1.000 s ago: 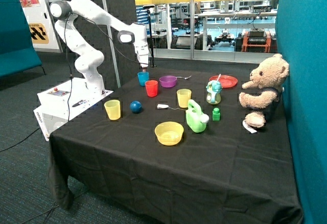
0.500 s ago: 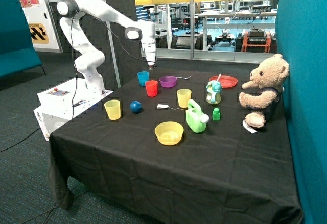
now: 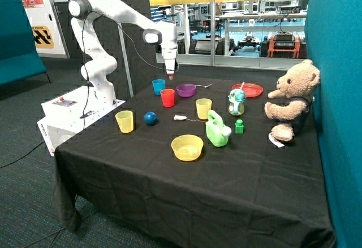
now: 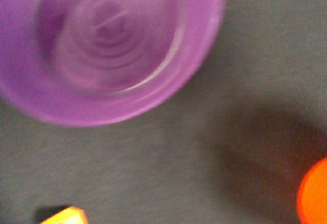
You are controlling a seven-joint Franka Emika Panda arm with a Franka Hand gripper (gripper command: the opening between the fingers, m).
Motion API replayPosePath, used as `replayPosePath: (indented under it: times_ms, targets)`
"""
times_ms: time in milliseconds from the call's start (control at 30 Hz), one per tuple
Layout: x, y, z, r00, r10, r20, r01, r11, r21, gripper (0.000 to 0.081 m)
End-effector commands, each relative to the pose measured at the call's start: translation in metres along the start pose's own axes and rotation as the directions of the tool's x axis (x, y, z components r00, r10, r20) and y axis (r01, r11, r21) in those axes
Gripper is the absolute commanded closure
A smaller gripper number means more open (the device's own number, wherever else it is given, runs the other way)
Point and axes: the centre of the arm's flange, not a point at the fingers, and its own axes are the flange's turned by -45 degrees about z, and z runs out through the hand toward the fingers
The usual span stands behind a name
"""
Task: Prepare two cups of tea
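Observation:
The light blue cup (image 3: 158,86) and the red cup (image 3: 167,98) stand side by side at the far side of the black table (image 3: 226,180). A small pale tea bag (image 3: 180,117) with a thin string lies flat on the cloth between the blue ball and a yellow cup. My gripper (image 3: 171,75) hangs in the air above the gap between the blue cup and the purple bowl (image 3: 185,90). The wrist view looks straight down into the purple bowl (image 4: 107,45), with the red cup's rim (image 4: 314,193) at the edge.
Two translucent yellow cups (image 3: 124,121) (image 3: 203,108), a blue ball (image 3: 150,118), a yellow bowl (image 3: 187,147), a green toy teapot (image 3: 216,129), a green block (image 3: 239,126), a sippy cup (image 3: 236,102), a red plate (image 3: 247,90) and a teddy bear (image 3: 291,100) share the table.
The arm has lifted and swung from over the blue cup toward the purple bowl. Nothing on the table has moved.

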Motion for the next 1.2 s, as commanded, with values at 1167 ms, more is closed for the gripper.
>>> replayPosePath:
  times_ms: [1167]
  targets:
    - [0.007, 0.191, 0.047, 0.954, 0.301, -0.0002, -0.301, 0.954, -0.0012, 0.0302]
